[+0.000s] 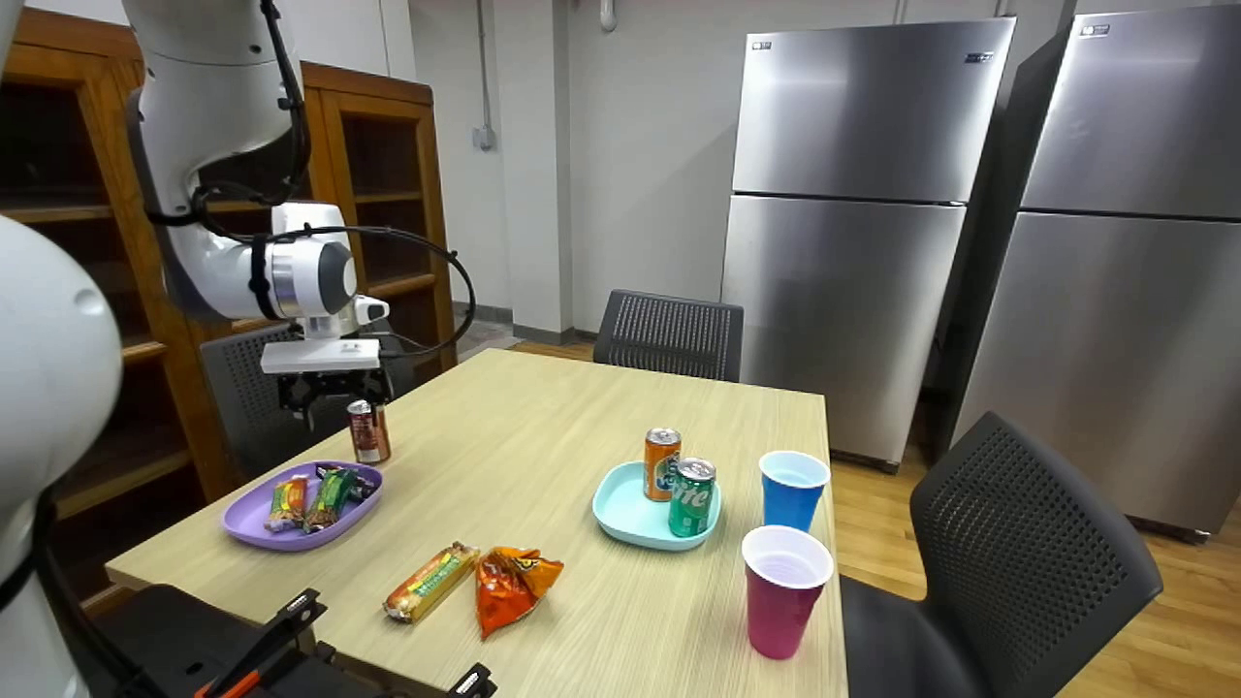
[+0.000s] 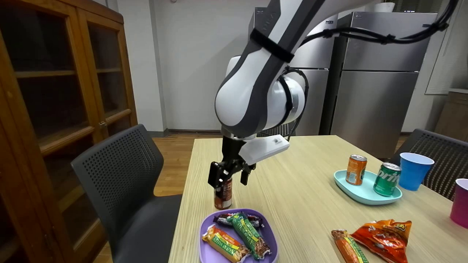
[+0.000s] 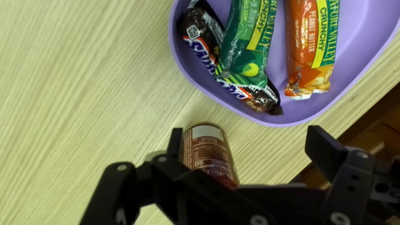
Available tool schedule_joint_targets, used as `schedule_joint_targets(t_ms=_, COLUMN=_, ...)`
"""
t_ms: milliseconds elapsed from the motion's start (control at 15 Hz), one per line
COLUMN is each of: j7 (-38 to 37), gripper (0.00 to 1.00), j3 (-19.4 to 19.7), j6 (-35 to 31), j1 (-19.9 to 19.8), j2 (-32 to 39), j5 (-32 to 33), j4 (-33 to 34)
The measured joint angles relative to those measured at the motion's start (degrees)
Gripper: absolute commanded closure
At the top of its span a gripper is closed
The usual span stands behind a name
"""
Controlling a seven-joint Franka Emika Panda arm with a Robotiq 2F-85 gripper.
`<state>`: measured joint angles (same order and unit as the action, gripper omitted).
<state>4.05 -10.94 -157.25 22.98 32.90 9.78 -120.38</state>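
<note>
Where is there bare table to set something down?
The widest bare stretch of table lies between the brown can and the turquoise tray, running to the far edge. It is crowded around the can, with the gripper and purple tray close, and where the blue cup stands beside the turquoise tray.

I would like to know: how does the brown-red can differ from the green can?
The brown-red can is darker; the green can is bright, with large white lettering.
The brown-red can stands directly on the table; the green can stands in the turquoise plate.
The brown-red can is close to the open end effector; the green can is beside an orange can.
Both are upright drink cans.
</note>
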Motion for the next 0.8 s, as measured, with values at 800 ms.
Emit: schedule_joint_targets(t_ms=800, j7=-12.46, gripper=0.0, j3=8.59, j6=1.3, j1=9.5, j2=5.05, j5=6.44, j4=8.28)
